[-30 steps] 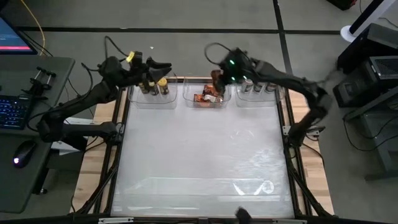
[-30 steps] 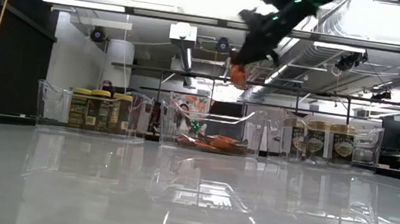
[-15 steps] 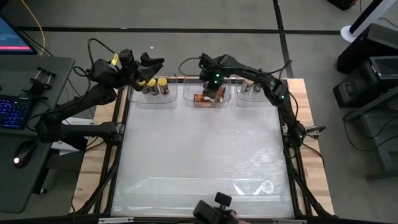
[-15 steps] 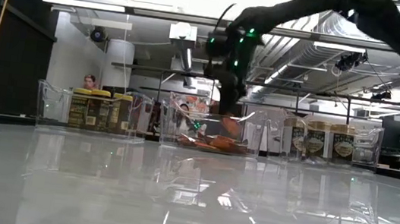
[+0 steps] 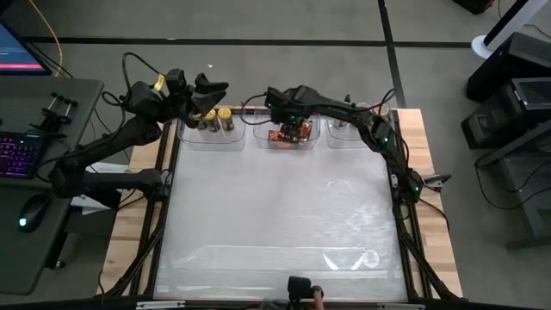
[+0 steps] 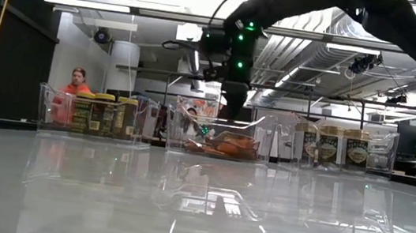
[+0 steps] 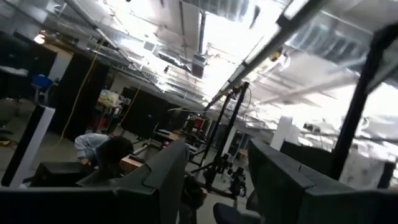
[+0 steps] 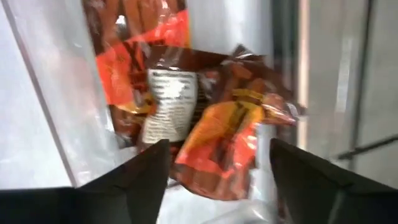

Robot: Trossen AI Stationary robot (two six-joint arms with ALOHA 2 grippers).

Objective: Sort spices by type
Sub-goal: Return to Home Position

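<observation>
Three clear bins stand in a row at the table's far edge. The left bin [image 5: 209, 136] holds yellow-lidded jars [image 6: 102, 114]. The middle bin [image 5: 258, 131] holds red-orange printed packets [image 5: 291, 133], which also show in the low view [image 6: 224, 145]. The right bin [image 5: 376, 135] holds tan-lidded jars [image 6: 340, 145]. My right gripper [image 5: 284, 114] hangs open just above the middle bin, fingers down, an orange packet [image 8: 217, 140] lying below it. My left gripper [image 5: 220, 87] is open and empty, raised over the left bin and tipped up toward the room [image 7: 214, 149].
The wide white tabletop [image 5: 275, 215] stretches in front of the bins to the near edge. A person in an orange top [image 6: 77, 84] is in the room beyond the table's far left. A desk with keyboard and mouse [image 5: 26, 164] stands left of the table.
My right gripper has carried an orange packet toward the table's left and down into the middle bin and let it go. The packet now lies in the bin on the other packets.
</observation>
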